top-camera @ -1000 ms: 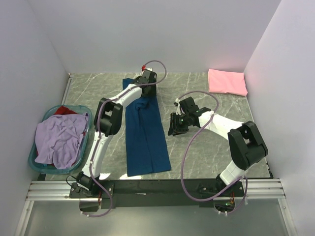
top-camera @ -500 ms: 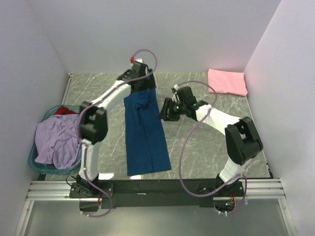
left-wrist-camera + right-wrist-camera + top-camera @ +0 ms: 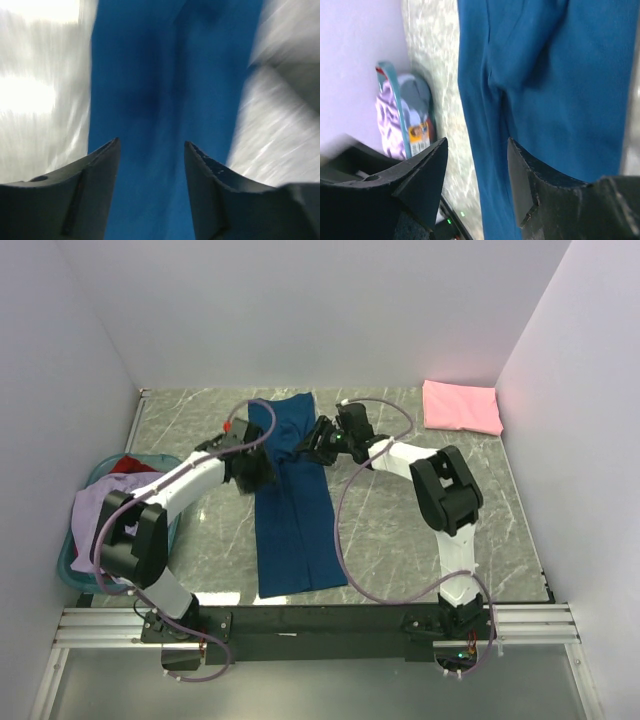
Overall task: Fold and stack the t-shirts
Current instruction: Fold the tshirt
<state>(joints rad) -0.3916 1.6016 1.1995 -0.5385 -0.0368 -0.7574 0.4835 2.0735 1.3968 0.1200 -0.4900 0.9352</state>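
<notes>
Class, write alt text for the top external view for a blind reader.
A folded navy t-shirt lies down the middle of a marble table, with the left gripper and right gripper at either side of its far half. A folded pink t-shirt sits far right; a teal basket at left holds a lavender t-shirt.
</notes>
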